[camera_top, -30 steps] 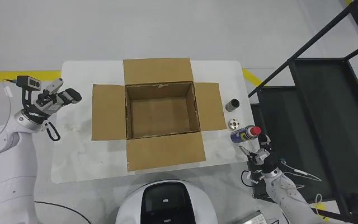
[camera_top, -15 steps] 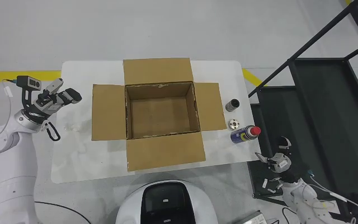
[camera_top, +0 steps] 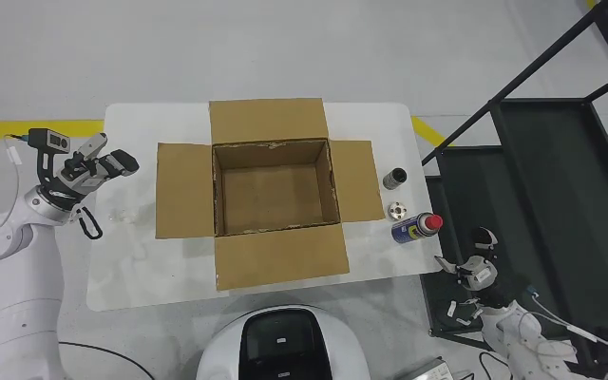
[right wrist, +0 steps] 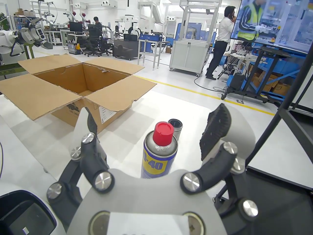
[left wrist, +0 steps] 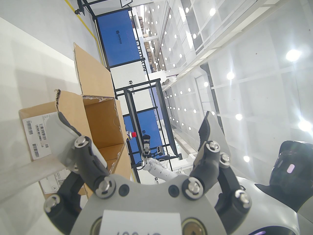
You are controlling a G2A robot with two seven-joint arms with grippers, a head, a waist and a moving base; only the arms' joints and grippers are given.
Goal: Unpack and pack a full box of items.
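1. The right hand (right wrist: 151,117) has its two fingers wide apart and holds nothing. In the top view it (camera_top: 465,253) is outside the tabletop (camera_top: 123,271), just past the corner on the robot's right and nearest to the robot, above a shelf of the black rack.
2. The spray can (right wrist: 159,155), blue and yellow with a red cap, stands upright on the tabletop in front of this hand. The right wrist view sees it between the two fingers, but it is farther away and they do not touch it.
3. Just behind the can stands a dark short cylinder (right wrist: 176,124). In the top view a small round metal piece (camera_top: 397,208) lies between the can and this cylinder. All three stand in a row near the right edge of the tabletop, beside the right flap of the box.
4. The cardboard box (camera_top: 268,122) is in the middle of the tabletop. Its four flaps are folded outward and lie flat. Inside I see only the bare brown bottom.
5. The left hand (camera_top: 110,154) is at the left edge of the tabletop, well apart from the box. Its fingers are also apart and it holds nothing. It points toward the box, and the left wrist view shows the left side of the box with white labels on it.
6. A black metal rack (camera_top: 532,190) stands on the floor on the right of the tabletop, near the right hand.
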